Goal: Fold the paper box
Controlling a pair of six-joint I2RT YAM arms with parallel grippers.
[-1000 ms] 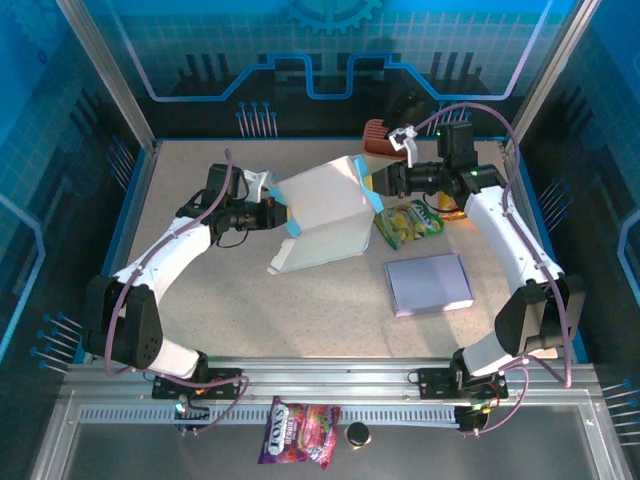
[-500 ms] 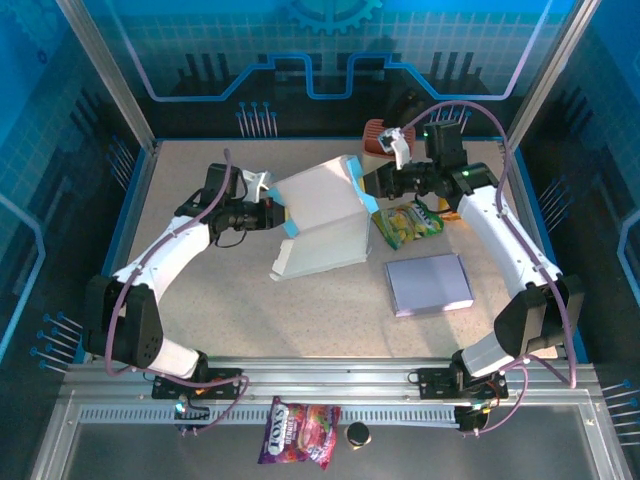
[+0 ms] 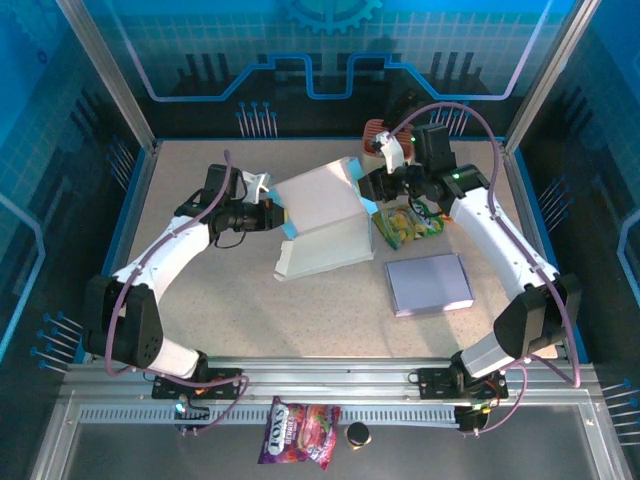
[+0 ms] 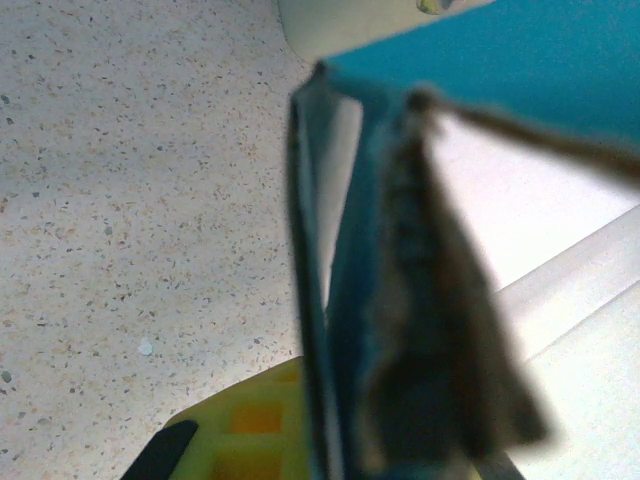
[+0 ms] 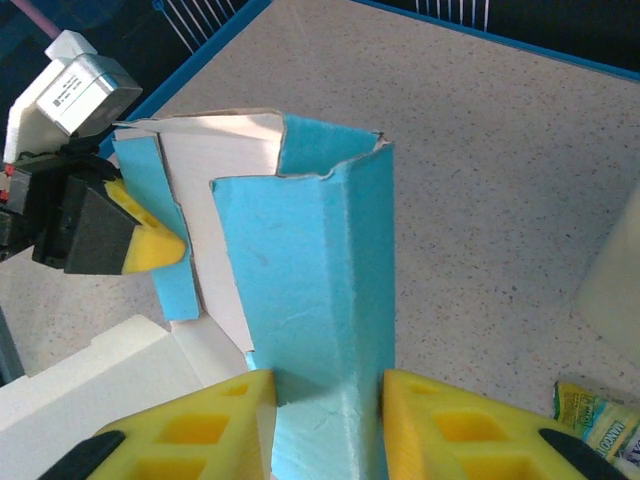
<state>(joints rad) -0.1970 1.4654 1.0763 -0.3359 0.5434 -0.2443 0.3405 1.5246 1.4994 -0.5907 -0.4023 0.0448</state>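
Box (image 3: 322, 215): it is held up over mid-bench, half-formed, its white panels raised and tilted between my two tools; one wide panel hangs clear of the bench (image 3: 250, 300) on the near side
Left tool (image 3: 283, 214): I have it shut tight on the box's left edge, a thin blue-faced flap pinched flat between the pads; in the left wrist view that flap (image 4: 340, 250) runs edge-on straight into the grip
Why left holds there: I judge it an anchor, so the box cannot slide or swing while the other side is worked
Right tool (image 5: 322, 385): partly closed on the blue folded corner, a yellow pad on each side of it but not yet gripping the card; it is around the box's right upper end (image 3: 362, 185)
Why right goes there: the blue piece (image 5: 320, 290) is already creased into an upright channel, and pinching it low will let me steer that wall inward
Step in hand: I take it to be the closing of a side wall, the fold far from done, as flaps stand open and uneven
Risk: thin card may buckle or tear at the crease if the two grips pull apart
Nearby: a snack bag (image 3: 408, 224) lies just beside the box under my right arm, a grey pad (image 3: 429, 283) well apart on the near right
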